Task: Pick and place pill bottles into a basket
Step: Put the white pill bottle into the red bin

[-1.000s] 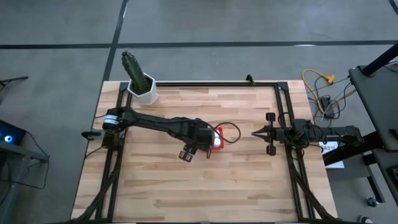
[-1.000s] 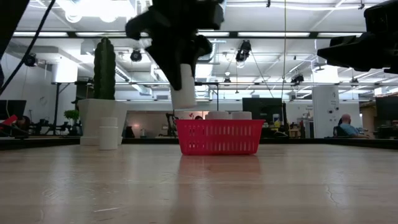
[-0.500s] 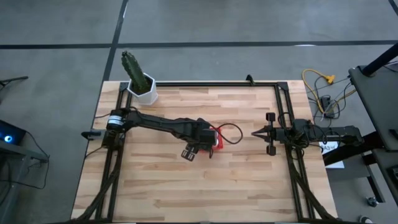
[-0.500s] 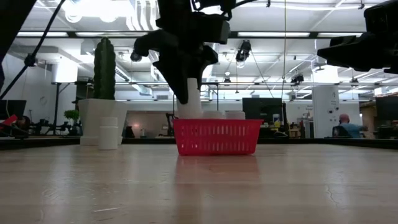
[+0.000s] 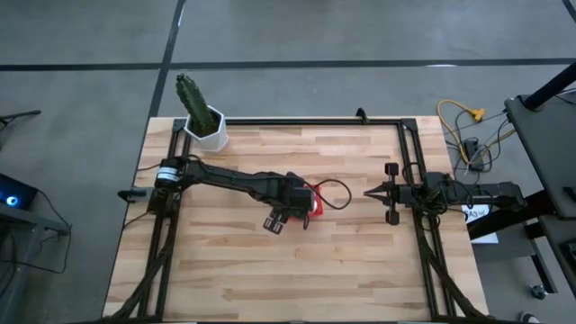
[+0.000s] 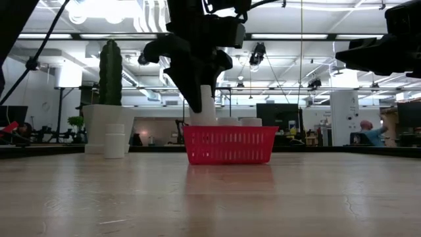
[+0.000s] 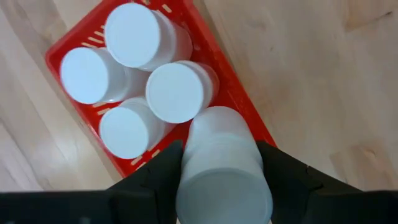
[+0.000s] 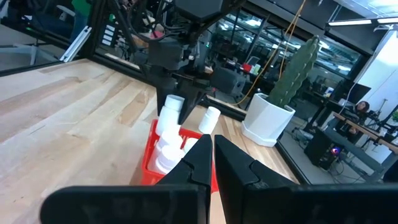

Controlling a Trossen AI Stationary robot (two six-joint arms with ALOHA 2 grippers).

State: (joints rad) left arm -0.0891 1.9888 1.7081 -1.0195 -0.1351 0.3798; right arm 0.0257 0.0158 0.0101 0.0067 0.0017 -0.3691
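The red basket [image 7: 214,93] stands at the table's middle [image 5: 315,193] and holds several white pill bottles [image 7: 179,92] upright. My left gripper [image 6: 199,82] is over the basket's left end, shut on another white bottle [image 6: 206,106] whose lower end dips behind the basket's rim. One more bottle [image 6: 114,140] stands on its base on the table beside the white cactus pot [image 6: 97,125]. My right gripper [image 5: 370,192] waits shut and empty to the right of the basket. My left gripper pinches the bottle's round side [image 7: 221,146] between its two fingers [image 7: 160,177], one on each side. The fingers come from above, pointing down. The bottle hangs below them, slightly tilted, its lower end [image 6: 206,120] at the basket's rim; whether it rests on anything is hidden.
The cactus pot [image 5: 208,127] stands at the table's far left corner. A black frame [image 5: 409,162] runs along the table's edges. Bare wood lies in front of the basket [image 6: 229,145] toward the near edge.
My left gripper has gone down and a little toward the table's right edge with the bottle. The bottle hung clear above the basket's left end before; now its lower end is below the basket's rim.
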